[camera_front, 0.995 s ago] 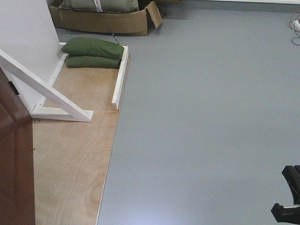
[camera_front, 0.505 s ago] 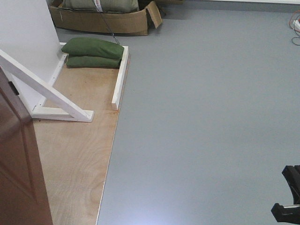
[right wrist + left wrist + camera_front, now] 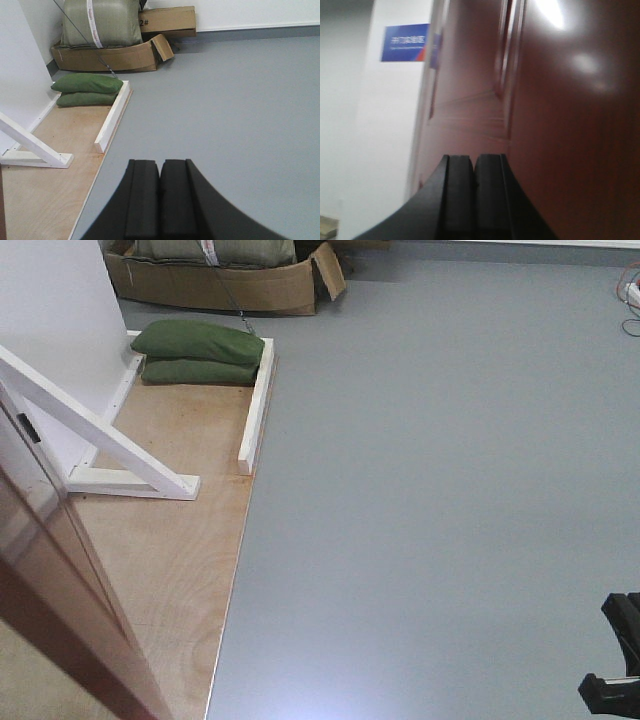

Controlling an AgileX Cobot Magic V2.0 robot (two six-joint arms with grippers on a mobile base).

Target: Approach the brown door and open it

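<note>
Well, on the far left my left gripper (image 3: pixel 474 190) has its pads pressed flat together with nothing between them. It sits close beside the brown door (image 3: pixel 560 125); whether it touches the wood I cannot tell. The door's glossy face fills the right of the left wrist view. Its long axis stands upright, and the raised moulding runs up and away from my pads. Past its edge, a blue sign (image 3: pixel 405 42) hangs on a white wall, its lettering too blurred to read. From the front view the door (image 3: pixel 60 620) slants across the near left corner of the plywood base (image 3: pixel 180 570), its face turned towards the grey floor (image 3: pixel 450 490). Behind it a white panel (image 3: pixel 50 330) stands along the left edge of the base, propped by a white diagonal brace (image 3: pixel 100 430). Two green bags (image 3: pixel 200 345) lie stacked in the far corner of the base, against its white edging. Beyond them on the floor an open cardboard box (image 3: pixel 220 285) holds a pale green sack (image 3: pixel 100 22). On the right, my right gripper (image 3: pixel 160 195) hangs over bare floor, well apart from the door, with its pads closed on each other and holding nothing.
</note>
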